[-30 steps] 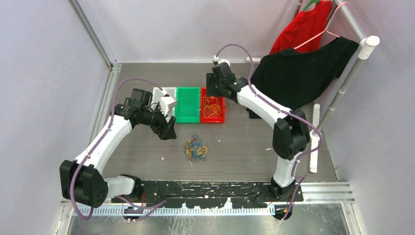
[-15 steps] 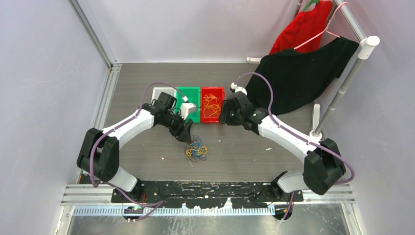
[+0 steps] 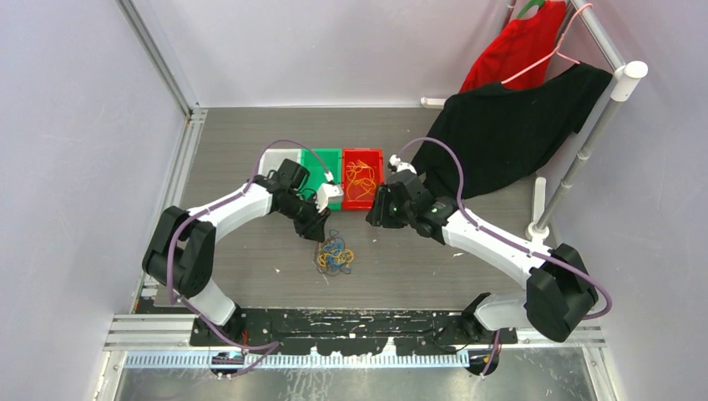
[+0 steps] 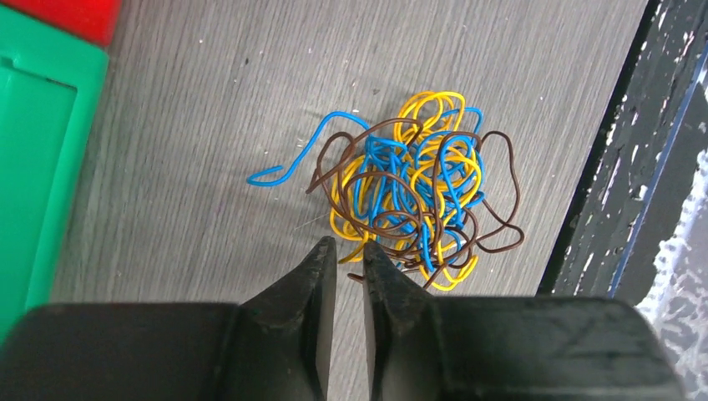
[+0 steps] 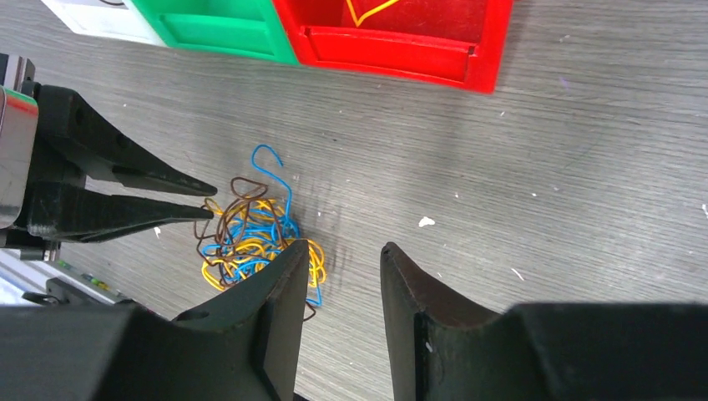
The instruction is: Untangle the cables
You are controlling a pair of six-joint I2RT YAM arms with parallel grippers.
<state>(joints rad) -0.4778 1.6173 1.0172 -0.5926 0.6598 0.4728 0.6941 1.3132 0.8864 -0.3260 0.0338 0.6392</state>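
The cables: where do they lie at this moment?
Top view: the cables lie heaped on the table, just on the near side of the green tray, at the tip of the left tool.

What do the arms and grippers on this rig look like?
The left arm and right arm have white links with black joint housings; a purple hose loops along each. The left gripper and right gripper have black, tapering, pointed fingers.
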